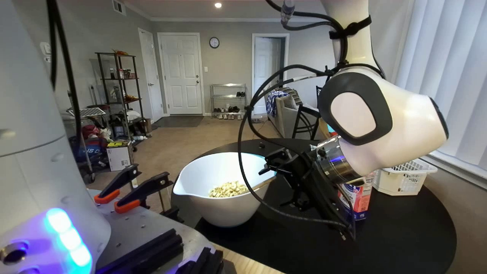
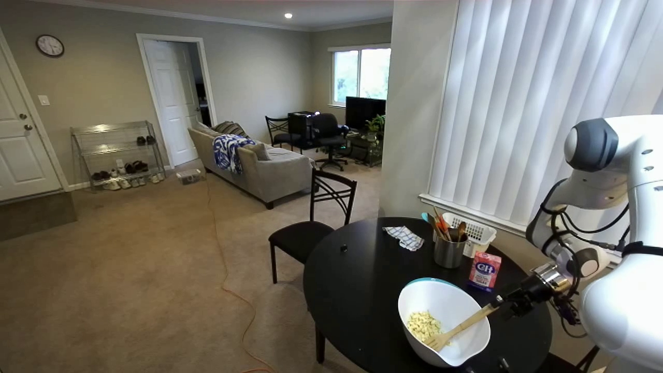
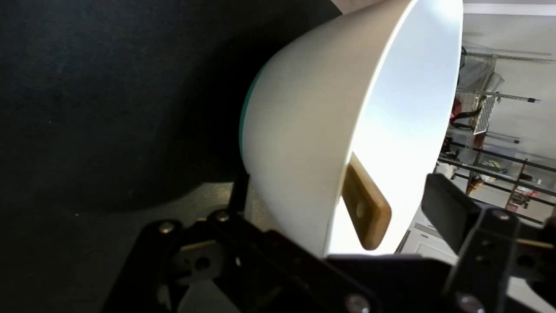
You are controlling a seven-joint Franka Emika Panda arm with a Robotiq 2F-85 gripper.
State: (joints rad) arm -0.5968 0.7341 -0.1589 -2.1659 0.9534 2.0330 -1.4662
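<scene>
Wrist view shows the black gripper [image 3: 341, 201], jaws apart, near a long brown wooden utensil [image 3: 368, 211] leaning in a deep white bowl [image 3: 308, 130].

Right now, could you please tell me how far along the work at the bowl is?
Seemingly done: pale pieces and a wooden utensil are in the bowl. In hand: the open tool is by the utensil's handle. Remaining, perhaps: gripping that handle, which nothing holds.

With the gripper [image 3: 338, 187] spread wide, we meet the wooden utensil [image 3: 369, 208] in line between its 2 fingers [image 3: 443, 204], the bowl [image 3: 299, 139] beyond. We could pass over the tabletop [image 2: 357, 295] near the chair [image 2: 303, 238]; the sugar box [image 2: 485, 271] and utensil holder [image 2: 448, 254] obstruct us.
</scene>
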